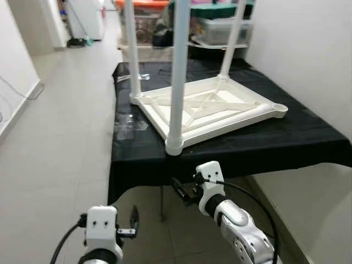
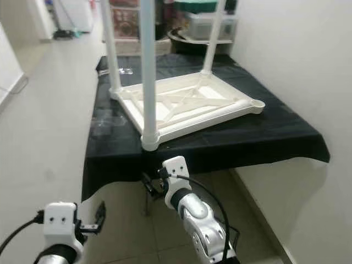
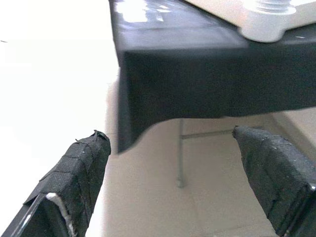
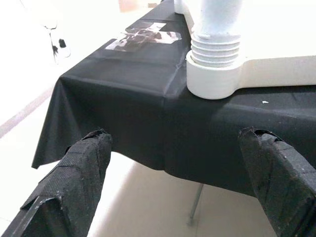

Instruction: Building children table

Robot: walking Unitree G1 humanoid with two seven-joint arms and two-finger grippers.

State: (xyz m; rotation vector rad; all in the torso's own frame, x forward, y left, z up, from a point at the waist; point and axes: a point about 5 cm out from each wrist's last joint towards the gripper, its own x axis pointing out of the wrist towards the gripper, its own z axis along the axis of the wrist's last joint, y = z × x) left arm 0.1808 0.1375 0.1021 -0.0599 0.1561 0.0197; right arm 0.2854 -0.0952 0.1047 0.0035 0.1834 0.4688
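Approaching upside-down tabletop (image 1: 209,110) on black cloth (image 1: 286,137); both claws wide open, empty. Right gripper (image 1: 184,190) should grab near leg (image 1: 179,71) low, squarely.

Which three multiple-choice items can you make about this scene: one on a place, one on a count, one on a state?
1. Where does the white plastic children table lie?
A. On the tiled floor
B. Upside down on the black-covered work table
C. On a shelf

2. How many white plastic legs stand in its corner sockets?
A. One
B. Three
C. Four

3. In what state are the fingers of the left gripper and the right gripper?
A. Both open, holding nothing
B. Both shut on a leg
C. Left shut, right open

Answers:
1 B: its ribbed underside faces up, resting on the black cloth.
2 B: the near leg, the far left leg and the far right leg are in place; the right corner socket is empty.
3 A: each wrist view shows two black fingers wide apart, below the table edge.
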